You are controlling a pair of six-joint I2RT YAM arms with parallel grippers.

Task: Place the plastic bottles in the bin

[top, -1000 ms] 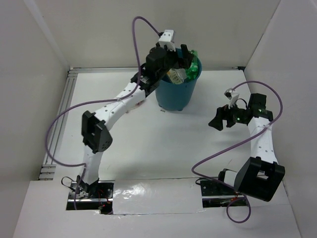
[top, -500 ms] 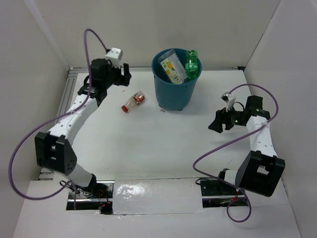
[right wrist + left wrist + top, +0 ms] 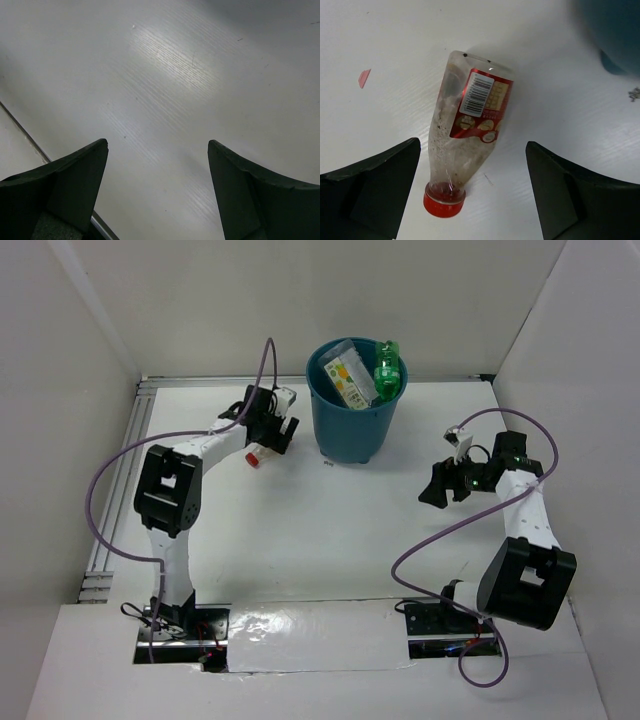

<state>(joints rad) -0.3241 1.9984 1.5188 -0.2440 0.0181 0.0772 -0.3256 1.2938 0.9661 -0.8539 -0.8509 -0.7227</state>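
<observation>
A clear plastic bottle point(image 3: 470, 125) with a red-orange label and a red cap lies on its side on the white table, left of the bin. My left gripper point(image 3: 472, 145) is open and hangs over the bottle's neck, one finger on each side, touching nothing. From above, only the bottle's cap end point(image 3: 254, 456) shows under the left gripper point(image 3: 272, 435). The teal-blue bin point(image 3: 350, 430) holds a green bottle point(image 3: 388, 375) and a squarish clear bottle point(image 3: 346, 380) with a yellow label. My right gripper point(image 3: 438, 485) point(image 3: 157, 142) is open over bare table.
The bin's blurred wall point(image 3: 615, 30) fills the top right of the left wrist view. A small red scrap point(image 3: 364, 77) lies left of the bottle, and some tiny debris point(image 3: 634, 93) near the bin's foot. An aluminium rail point(image 3: 120, 480) edges the table's left side, and white walls enclose it.
The left arm left the bin's rim, swung out to the back left, then came down over the lying bottle. The right arm barely moved.
</observation>
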